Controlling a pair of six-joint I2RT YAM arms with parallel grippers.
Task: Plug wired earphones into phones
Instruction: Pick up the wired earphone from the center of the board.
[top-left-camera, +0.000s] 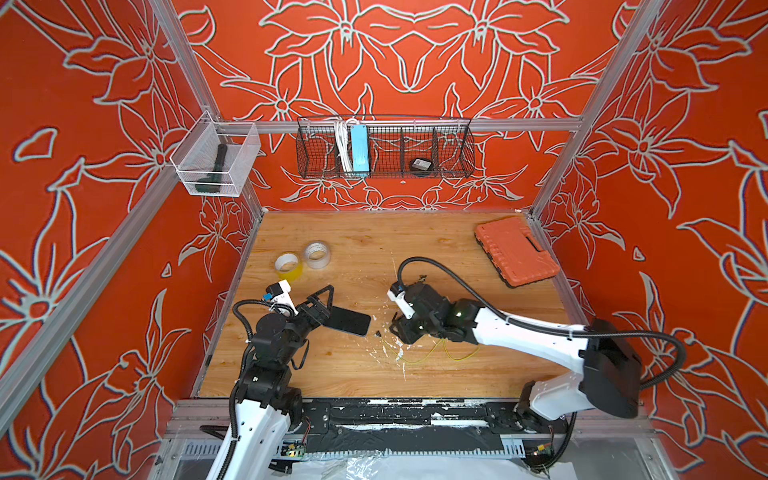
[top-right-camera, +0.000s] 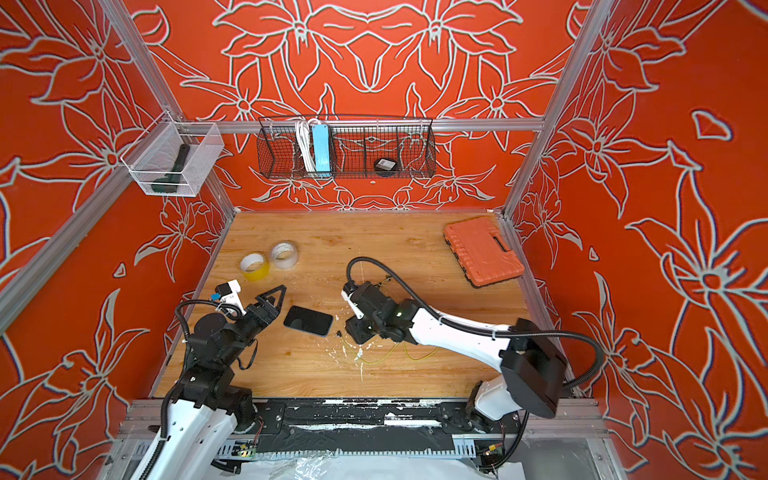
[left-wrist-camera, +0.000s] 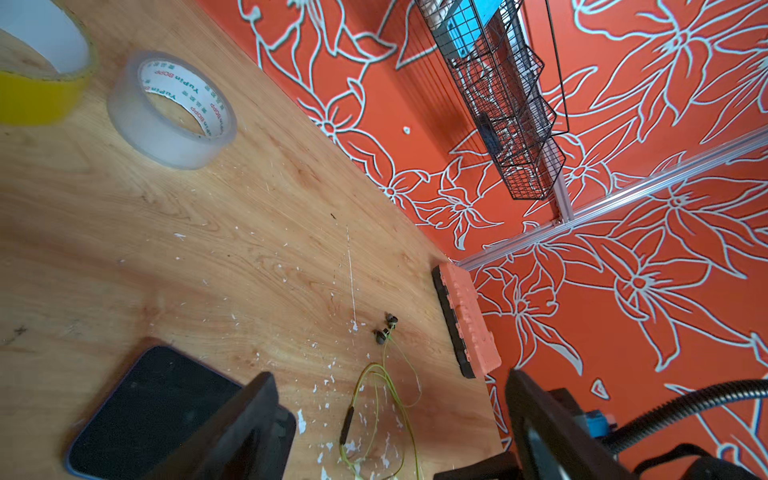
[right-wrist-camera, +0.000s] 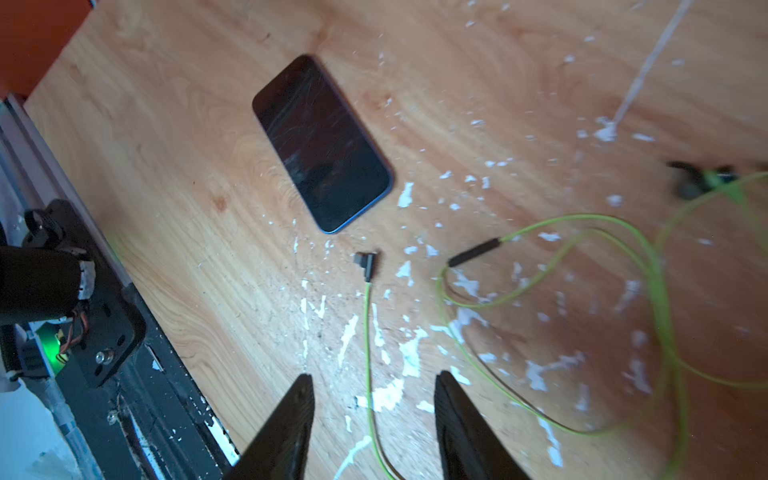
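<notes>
The black phone (top-left-camera: 351, 321) (top-right-camera: 308, 321) lies flat, screen up, on the wooden table at the left of centre. The yellow-green earphones cable (top-left-camera: 419, 358) (right-wrist-camera: 367, 332) lies in loose loops to its right. Its dark angled plug (right-wrist-camera: 366, 264) (top-left-camera: 378, 333) rests just off the phone's (right-wrist-camera: 322, 143) near corner, apart from it. The inline piece (left-wrist-camera: 347, 422) and two earbuds (left-wrist-camera: 384, 330) lie farther along. My right gripper (right-wrist-camera: 374, 376) hangs low over the cable behind the plug, open, with the cable lying on the table below its fingers. My left gripper (left-wrist-camera: 388, 376) stands open at the phone's (left-wrist-camera: 153, 411) left end, holding nothing.
A yellow tape roll (top-left-camera: 287, 266) and a clear one (top-left-camera: 317, 254) stand behind the left arm. An orange ribbed case (top-left-camera: 515, 251) lies at the back right. A wire basket (top-left-camera: 453, 145) and a clear bin (top-left-camera: 245, 153) hang on the walls. White flecks litter the wood.
</notes>
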